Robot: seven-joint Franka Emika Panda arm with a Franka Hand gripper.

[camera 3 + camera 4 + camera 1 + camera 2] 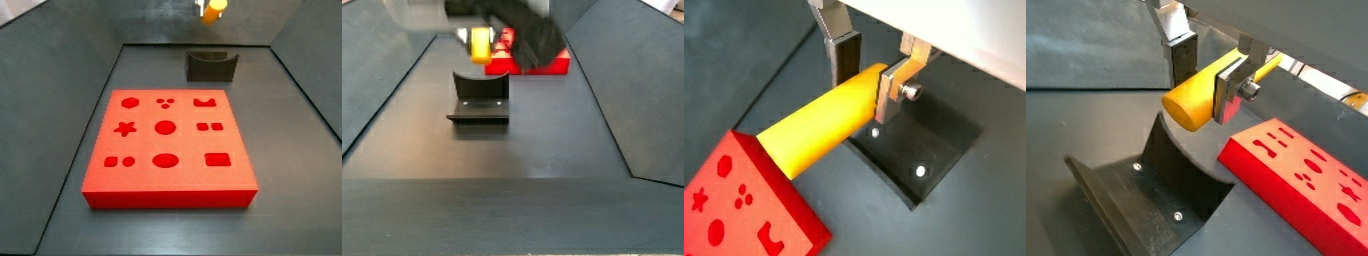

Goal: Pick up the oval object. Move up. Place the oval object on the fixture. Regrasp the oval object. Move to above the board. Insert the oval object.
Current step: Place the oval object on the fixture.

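The oval object (818,125) is a smooth yellow peg, held tilted in the air with one end between the fingers (894,92) of my gripper (869,78). The gripper is shut on it. In both wrist views the peg (1197,97) hangs above the fixture (1149,190), a dark notched bracket on a base plate (935,150). In a side view the peg (213,9) shows at the top edge, above the fixture (211,65). The red board (167,145) with its shaped holes lies on the floor beside the fixture. The gripper (527,35) partly hides the board (549,62).
Dark sloping walls (54,110) enclose the grey floor on both sides. The fixture (478,100) stands between the board and the open floor (502,200).
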